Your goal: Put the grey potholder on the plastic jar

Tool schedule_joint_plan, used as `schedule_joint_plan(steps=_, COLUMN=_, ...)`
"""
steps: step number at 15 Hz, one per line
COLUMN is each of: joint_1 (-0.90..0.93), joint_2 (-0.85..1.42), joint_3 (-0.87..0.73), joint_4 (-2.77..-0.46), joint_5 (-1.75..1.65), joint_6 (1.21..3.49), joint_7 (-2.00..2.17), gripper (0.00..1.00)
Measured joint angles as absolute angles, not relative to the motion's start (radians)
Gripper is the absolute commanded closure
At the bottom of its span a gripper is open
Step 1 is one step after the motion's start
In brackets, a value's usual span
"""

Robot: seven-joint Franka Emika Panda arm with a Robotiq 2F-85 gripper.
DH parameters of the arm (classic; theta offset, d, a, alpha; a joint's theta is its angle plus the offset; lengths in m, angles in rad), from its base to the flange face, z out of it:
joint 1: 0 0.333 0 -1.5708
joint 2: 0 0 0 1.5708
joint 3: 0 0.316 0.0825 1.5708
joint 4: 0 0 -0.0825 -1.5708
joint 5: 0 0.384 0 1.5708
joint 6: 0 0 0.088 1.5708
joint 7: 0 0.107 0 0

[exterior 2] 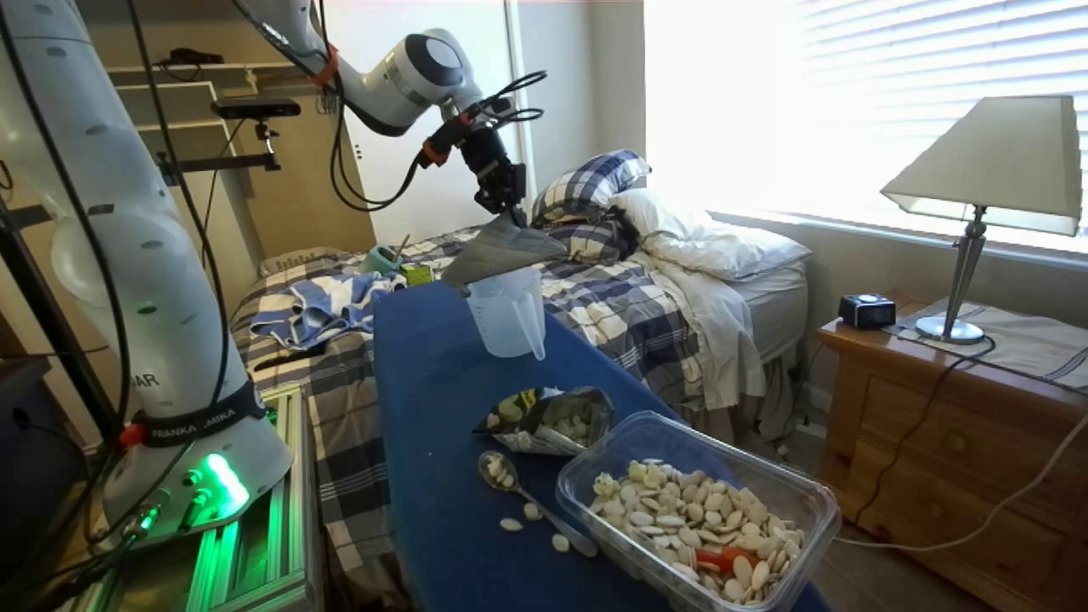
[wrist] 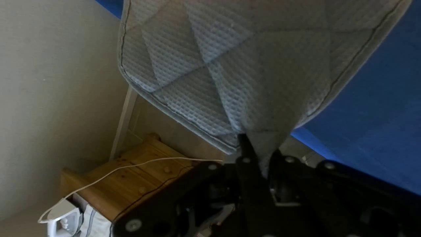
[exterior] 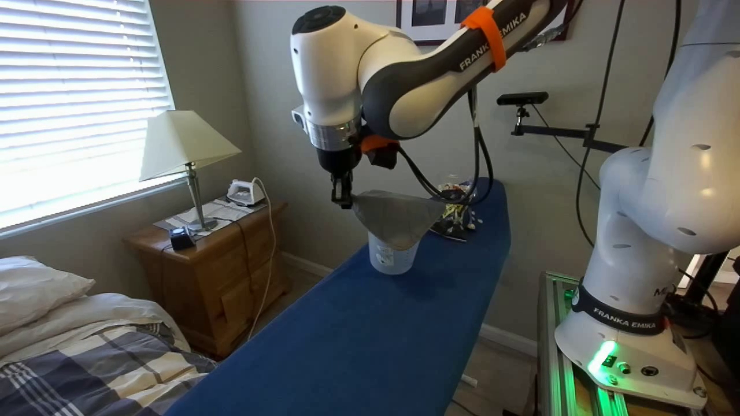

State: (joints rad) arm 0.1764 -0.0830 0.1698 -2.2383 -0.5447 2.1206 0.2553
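Note:
The grey potholder is a quilted grey-beige pad, seen in both exterior views and large in the wrist view. My gripper points down and is shut on a bunched edge of it, as the wrist view shows. The potholder slopes down from the gripper across the mouth of the plastic jar. The jar is translucent, whitish and upright on the blue board, with a handle visible in an exterior view. The potholder hides most of its rim, so full contact cannot be told. In the wrist view the jar is hidden.
The blue ironing board carries the jar. A crumpled snack bag, a spoon and a clear tub of seeds lie on it. A bed and a nightstand with a lamp stand beside it.

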Motion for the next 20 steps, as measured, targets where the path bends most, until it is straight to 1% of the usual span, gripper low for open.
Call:
schedule_joint_plan(steps=8, joint_1=0.142, joint_2=-0.120, joint_3=0.170, joint_4=-2.319, joint_5=-0.557, joint_6=2.247, joint_7=0.272, gripper=0.97)
schedule_joint_plan(steps=20, joint_1=0.115, joint_2=-0.141, joint_3=0.169, joint_4=-2.355, joint_5=-0.570, joint_6=2.279, joint_7=0.274, gripper=0.97)
